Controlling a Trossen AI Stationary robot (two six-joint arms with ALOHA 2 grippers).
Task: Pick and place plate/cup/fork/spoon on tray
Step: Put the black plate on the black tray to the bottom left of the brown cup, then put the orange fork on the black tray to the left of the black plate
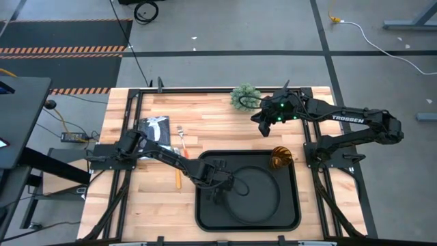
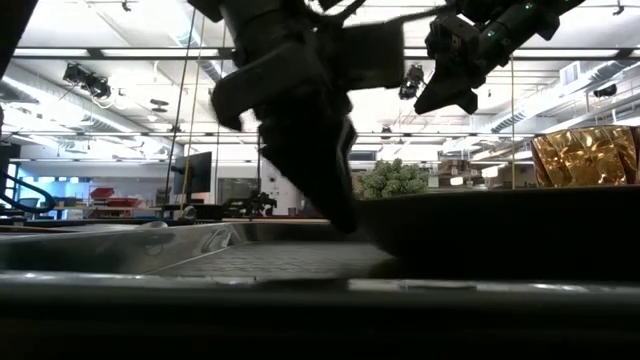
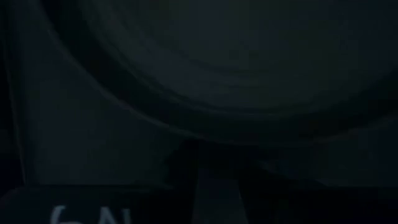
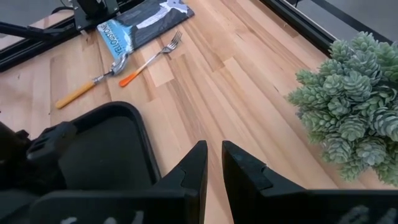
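The black tray (image 1: 205, 212) lies at the table's near middle, and the round black plate (image 1: 263, 198) lies flat inside it. The amber cup (image 1: 280, 158) stands upright in the tray's far right corner and also shows in the low view (image 2: 585, 155). The fork (image 4: 152, 57) and the spoon (image 4: 93, 84) lie on the wood left of the tray, the fork (image 1: 182, 140) farther back. My left gripper (image 1: 220, 186) is low over the plate's left rim. My right gripper (image 4: 214, 163) is slightly open and empty, raised above the table near the plant.
A small green potted plant (image 1: 245, 96) stands at the far edge, close to my right gripper. A dark printed packet (image 1: 156, 128) lies at the far left by the fork. Bare wood (image 1: 225, 130) lies between the tray and the far edge.
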